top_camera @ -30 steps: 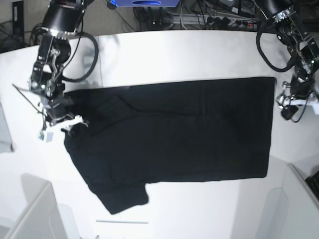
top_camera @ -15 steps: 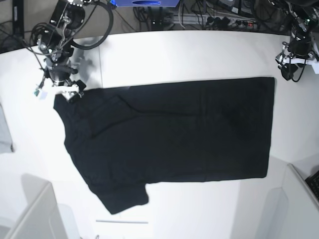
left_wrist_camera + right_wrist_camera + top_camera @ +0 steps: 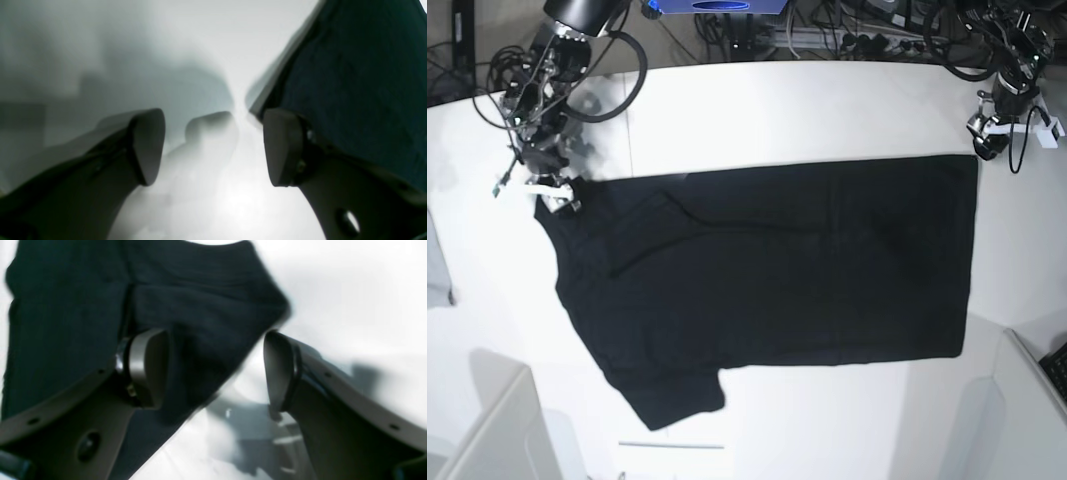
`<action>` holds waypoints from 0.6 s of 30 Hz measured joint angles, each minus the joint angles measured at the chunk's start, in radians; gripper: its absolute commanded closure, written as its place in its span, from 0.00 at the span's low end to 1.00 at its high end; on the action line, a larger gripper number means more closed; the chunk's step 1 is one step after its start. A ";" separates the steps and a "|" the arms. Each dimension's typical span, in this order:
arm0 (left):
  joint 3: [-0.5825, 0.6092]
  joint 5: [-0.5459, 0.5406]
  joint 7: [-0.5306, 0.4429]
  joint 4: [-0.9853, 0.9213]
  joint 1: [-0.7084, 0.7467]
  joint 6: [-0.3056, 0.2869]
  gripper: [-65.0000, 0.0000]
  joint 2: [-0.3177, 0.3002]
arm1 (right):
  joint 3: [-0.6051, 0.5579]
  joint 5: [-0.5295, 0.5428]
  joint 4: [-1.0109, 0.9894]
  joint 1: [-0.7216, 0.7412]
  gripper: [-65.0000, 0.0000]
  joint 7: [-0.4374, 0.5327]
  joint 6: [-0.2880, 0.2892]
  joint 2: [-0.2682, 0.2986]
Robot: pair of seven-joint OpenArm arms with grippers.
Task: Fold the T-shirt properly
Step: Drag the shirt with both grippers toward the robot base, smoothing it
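Note:
The black T-shirt (image 3: 767, 270) lies spread flat on the white table (image 3: 807, 110), plain side up, one sleeve (image 3: 672, 395) pointing to the front. My right gripper (image 3: 549, 192) hovers at the shirt's back left corner. In the right wrist view it (image 3: 215, 370) is open, with that cloth corner (image 3: 200, 290) lying loose under and between the fingers. My left gripper (image 3: 987, 135) hangs just beyond the shirt's back right corner. Its wrist view shows it (image 3: 213, 146) open and empty, the cloth edge (image 3: 360, 83) beside the right finger.
A grey cloth (image 3: 437, 260) pokes in at the left edge. White boxes stand at the front left (image 3: 497, 430) and front right (image 3: 1027, 400). Cables and a blue object (image 3: 717, 5) lie behind the table's back edge.
My right gripper carried the shirt's left corner toward the back, then opened and let it go. The left gripper moved from the shirt's right edge to its back right corner.

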 measured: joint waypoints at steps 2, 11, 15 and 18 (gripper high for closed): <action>0.041 -0.008 -0.019 -0.021 -0.012 0.000 0.32 -0.013 | -0.002 0.007 -0.018 0.000 0.36 0.005 0.006 0.011; 0.158 -0.022 -0.104 -0.082 -0.043 -0.004 0.32 -0.033 | -0.002 0.019 -0.095 0.035 0.36 0.056 0.034 0.032; 0.173 -0.040 -0.145 -0.130 -0.071 -0.019 0.39 -0.033 | -0.002 0.029 -0.123 0.052 0.36 0.057 0.041 0.050; 0.175 -0.044 -0.143 -0.151 -0.083 -0.018 0.64 -0.034 | -0.002 0.024 -0.126 0.055 0.36 0.059 0.041 0.050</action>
